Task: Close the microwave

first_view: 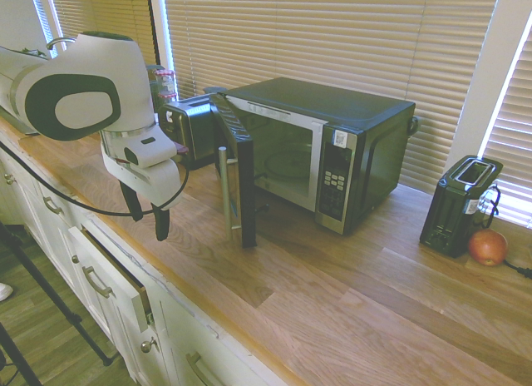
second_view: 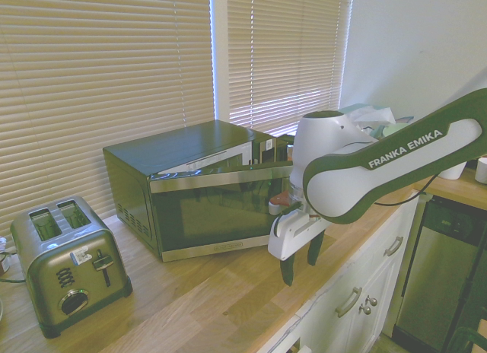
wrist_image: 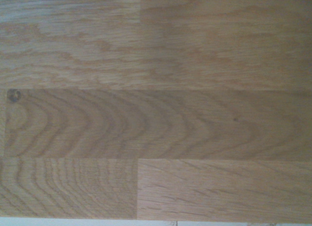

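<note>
The first exterior view shows an apple beside the black toaster; the second doesn't. The microwave stands on the tabletop, door ajar. The pincer points down beside the door, its fingers parted (nothing between them). The arm reads "FRANKA EMIKA".

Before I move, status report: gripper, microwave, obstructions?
Gripper open, empty. Microwave door standing open. No obstruction visible between door and microwave.
</note>
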`<state>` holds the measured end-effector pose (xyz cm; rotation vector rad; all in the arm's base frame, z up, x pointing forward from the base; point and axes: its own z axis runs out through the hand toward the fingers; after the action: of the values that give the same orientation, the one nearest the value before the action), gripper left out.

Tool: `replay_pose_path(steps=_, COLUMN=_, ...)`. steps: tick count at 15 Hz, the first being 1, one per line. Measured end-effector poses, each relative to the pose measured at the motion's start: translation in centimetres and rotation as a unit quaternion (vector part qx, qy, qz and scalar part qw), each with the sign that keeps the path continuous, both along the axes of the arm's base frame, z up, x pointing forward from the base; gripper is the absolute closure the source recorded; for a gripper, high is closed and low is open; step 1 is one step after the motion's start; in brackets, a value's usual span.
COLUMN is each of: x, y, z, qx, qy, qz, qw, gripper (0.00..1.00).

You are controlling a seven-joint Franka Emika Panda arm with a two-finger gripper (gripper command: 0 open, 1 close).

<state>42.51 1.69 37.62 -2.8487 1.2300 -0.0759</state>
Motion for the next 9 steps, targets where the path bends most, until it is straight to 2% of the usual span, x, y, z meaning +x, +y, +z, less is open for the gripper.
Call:
replay_pose_path(steps=4, x=0.0, y=0.0, z=0.2, qx=-0.004, qy=-0.001, qz=0.004, qw=1.0, gripper=0.0)
replay_pose_path(steps=6, x=0.3, y=0.0, z=0.8, qx=-0.005, qy=-0.02, qz=0.007, qw=1.0, gripper=0.0)
replay_pose_path(steps=9, x=1.8, y=0.3, z=2.7, qx=-0.005, qy=-0.067, qz=0.011, qw=0.998, gripper=0.0)
